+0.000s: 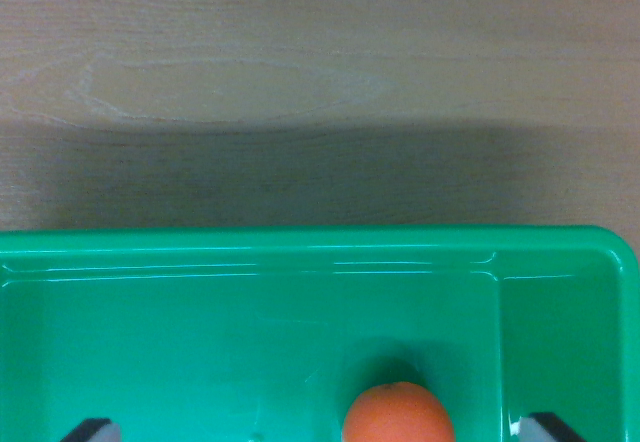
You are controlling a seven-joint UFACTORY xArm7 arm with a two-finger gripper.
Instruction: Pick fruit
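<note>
Orange (398, 414) in green tray (250, 247) on wood bench (300, 82); tool (320, 428) spread wide, fingertips (92, 429) apart, empty.

green tray (250, 247) — near rim edge-on, depth unclear | wooden table (320, 72) — shadow beside tray

The orange fruit (398, 414) is cut by the bottom edge. Only two pincer fingertips (92, 429) show, so its state is unclear.

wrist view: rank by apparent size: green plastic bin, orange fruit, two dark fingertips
1. Green plastic bin, cropped by the frame.
2. Round orange fruit, partly cut off at the bottom edge.
3. Dark fingertips, only corners showing; left and right look alike.
</note>
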